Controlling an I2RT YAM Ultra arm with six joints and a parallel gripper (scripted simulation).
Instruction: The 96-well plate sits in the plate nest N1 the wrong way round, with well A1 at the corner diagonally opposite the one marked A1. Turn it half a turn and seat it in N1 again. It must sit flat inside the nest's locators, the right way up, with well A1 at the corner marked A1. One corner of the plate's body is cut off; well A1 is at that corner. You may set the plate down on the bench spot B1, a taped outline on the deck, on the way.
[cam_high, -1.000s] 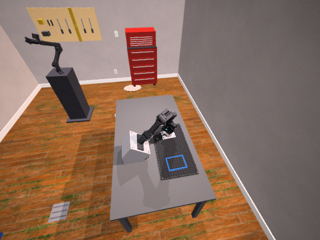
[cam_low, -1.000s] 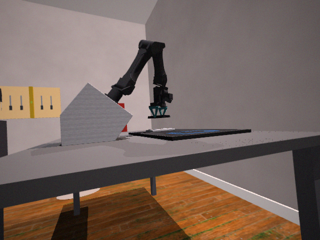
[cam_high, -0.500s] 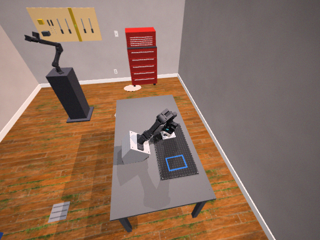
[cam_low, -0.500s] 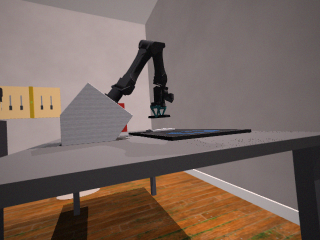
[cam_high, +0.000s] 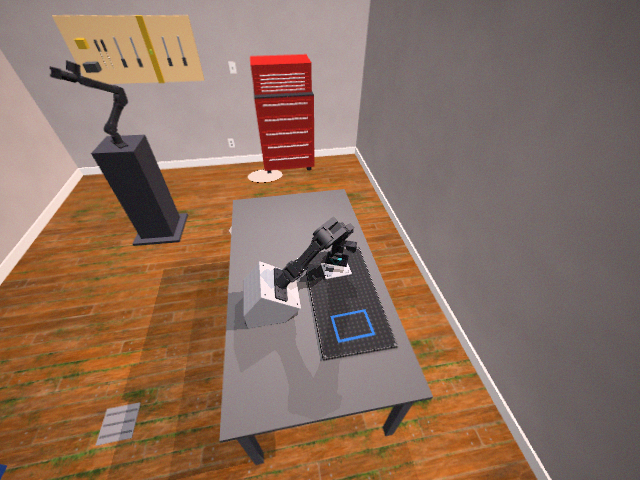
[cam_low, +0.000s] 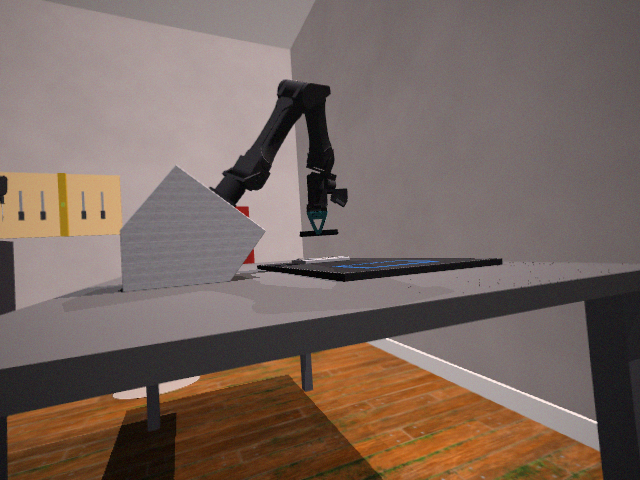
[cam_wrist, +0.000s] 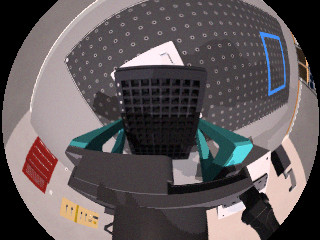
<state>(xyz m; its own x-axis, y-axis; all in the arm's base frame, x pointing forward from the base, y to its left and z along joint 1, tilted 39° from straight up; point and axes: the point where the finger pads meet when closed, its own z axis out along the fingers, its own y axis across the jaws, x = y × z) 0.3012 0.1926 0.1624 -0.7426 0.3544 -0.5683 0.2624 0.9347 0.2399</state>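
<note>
My gripper (cam_wrist: 160, 121) is shut on the dark 96-well plate (cam_wrist: 162, 108), its teal fingers clamping the plate's two sides. In the side view the plate (cam_low: 322, 233) hangs level in the air, well above the deck, with the gripper (cam_low: 316, 221) pointing straight down. The white plate nest N1 (cam_wrist: 152, 60) lies empty on the deck below and beyond the plate; it also shows in the overhead view (cam_high: 336, 270) under the gripper (cam_high: 338, 256). I cannot make out the plate's cut corner.
The black perforated deck (cam_high: 351, 304) carries the blue taped outline B1 (cam_high: 352, 325) toward its near end, also in the wrist view (cam_wrist: 272, 63). The arm's grey wedge-shaped base (cam_high: 268, 302) stands left of the deck on the grey table.
</note>
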